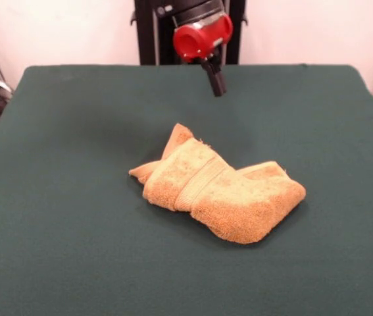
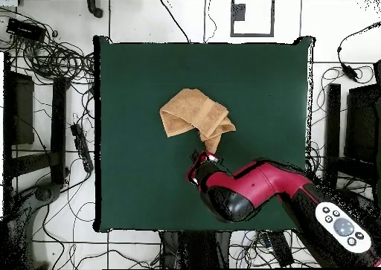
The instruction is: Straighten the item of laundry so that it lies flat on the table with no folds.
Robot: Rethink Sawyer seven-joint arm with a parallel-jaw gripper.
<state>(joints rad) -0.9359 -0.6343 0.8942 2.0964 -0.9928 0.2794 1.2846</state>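
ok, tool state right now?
Tool: shut; it hangs above the table, clear of the towel, holding nothing.

An orange towel (image 2: 196,118) is seen crumpled near the middle of the green table (image 2: 134,178). The red arm (image 2: 253,189) is extended from the lower right, its end effector (image 2: 199,163) placed just below the towel.

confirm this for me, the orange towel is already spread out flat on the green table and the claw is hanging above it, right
Not quite. The towel is not flat: the front view shows it bunched and folded over itself in a heap. The rest holds: it lies on the green table, with the claw off the cloth.
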